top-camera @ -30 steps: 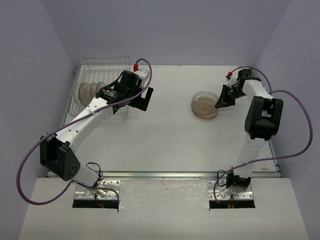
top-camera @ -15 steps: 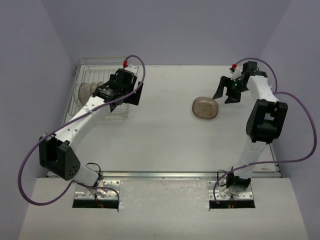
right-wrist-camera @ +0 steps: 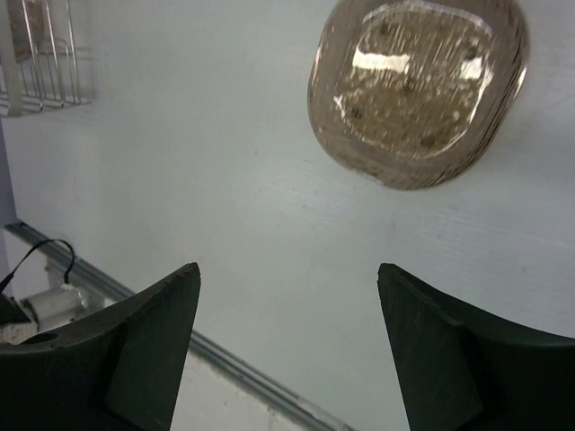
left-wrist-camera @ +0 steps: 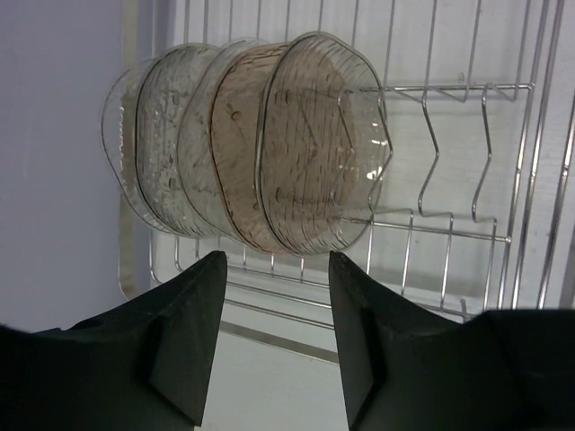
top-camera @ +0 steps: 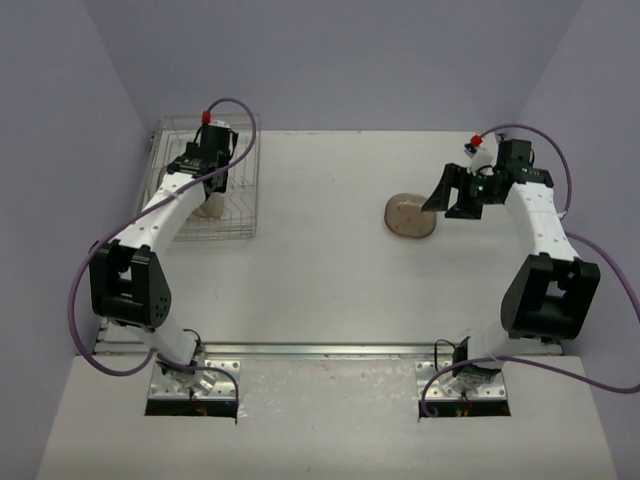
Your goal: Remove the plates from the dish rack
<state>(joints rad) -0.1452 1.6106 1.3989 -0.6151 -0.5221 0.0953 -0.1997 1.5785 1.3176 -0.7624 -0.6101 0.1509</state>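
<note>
- Plates (left-wrist-camera: 260, 153), five by count, stand on edge in the dish rack (top-camera: 240, 195), packed close together in its wire slots on the left side as the top view shows it. Standing upright leaves their rims exposed, which suits a pinch from the front.
- One further plate (right-wrist-camera: 415, 90) lies flat on the table (right-wrist-camera: 225, 180), well apart from the rack. Whether it is a single piece or a small stack cannot be told. Judged to be the set-down spot.
- Left gripper (left-wrist-camera: 276, 274): jaws partly apart with nothing between them, lined up just short of the nearest plate's lower rim. No contact seen.
- Right gripper (right-wrist-camera: 287, 274): jaws spread wide and empty, hovering over bare table beside the flat plate without touching it.
- Left arm (top-camera: 160, 215) is stretched forward over the rack, wrist aimed along the row of plates.
- Right arm (top-camera: 540, 220) is bent at the elbow, wrist turned inward toward the flat plate.
- Judgement: the left side is set up for the next grasp — most of the unloading is not yet done.
</note>
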